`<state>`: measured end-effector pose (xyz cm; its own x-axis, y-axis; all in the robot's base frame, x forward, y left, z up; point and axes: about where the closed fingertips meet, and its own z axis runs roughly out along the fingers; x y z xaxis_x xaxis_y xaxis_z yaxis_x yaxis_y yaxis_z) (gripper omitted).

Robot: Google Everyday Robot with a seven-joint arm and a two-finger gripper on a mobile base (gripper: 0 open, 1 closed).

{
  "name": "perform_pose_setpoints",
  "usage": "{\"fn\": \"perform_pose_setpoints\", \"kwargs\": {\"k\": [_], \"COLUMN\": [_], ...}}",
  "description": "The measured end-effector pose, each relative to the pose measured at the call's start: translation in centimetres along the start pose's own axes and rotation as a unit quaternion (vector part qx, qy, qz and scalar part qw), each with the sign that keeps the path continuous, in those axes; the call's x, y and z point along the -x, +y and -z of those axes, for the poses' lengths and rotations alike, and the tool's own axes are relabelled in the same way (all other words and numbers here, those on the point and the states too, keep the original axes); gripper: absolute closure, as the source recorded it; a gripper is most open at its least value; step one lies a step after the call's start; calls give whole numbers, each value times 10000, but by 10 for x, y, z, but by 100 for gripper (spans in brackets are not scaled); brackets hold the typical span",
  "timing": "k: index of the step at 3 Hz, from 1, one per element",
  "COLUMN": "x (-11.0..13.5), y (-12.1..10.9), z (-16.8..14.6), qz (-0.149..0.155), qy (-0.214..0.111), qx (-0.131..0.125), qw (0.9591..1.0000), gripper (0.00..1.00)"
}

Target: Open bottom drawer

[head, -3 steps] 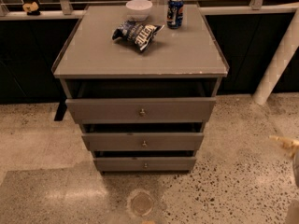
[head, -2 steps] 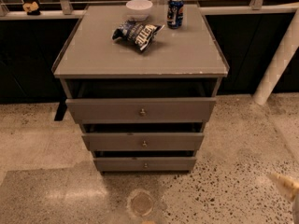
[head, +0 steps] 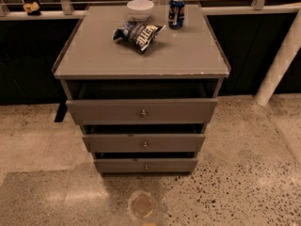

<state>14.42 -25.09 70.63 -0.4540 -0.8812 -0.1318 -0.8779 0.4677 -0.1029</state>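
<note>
The grey cabinet stands on a speckled floor with three grey drawer fronts stacked below its top. The bottom drawer is the lowest and narrowest front, with a small round metal knob at its centre. A dark gap shows above it, under the middle drawer. The top drawer stands out furthest. My gripper is out of view.
On the cabinet top lie a chip bag, a white bowl and a blue can. A white slanted post stands at the right. A round metal plate is set in the floor in front of the cabinet.
A pale blurred shape at the right edge slid downward and has left the frame. The cabinet, its drawers and the things on top have not moved.
</note>
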Motion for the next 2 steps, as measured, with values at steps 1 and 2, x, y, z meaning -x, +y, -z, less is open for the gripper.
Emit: {"fn": "perform_pose_setpoints", "kwargs": {"k": [1, 2], "x": [-38, -67], "y": [45, 80], "z": [-47, -88], "qz": [-835, -1521], "qy": [177, 123], "qx": [253, 793], "qw": [9960, 9851], "gripper": [0, 0]}}
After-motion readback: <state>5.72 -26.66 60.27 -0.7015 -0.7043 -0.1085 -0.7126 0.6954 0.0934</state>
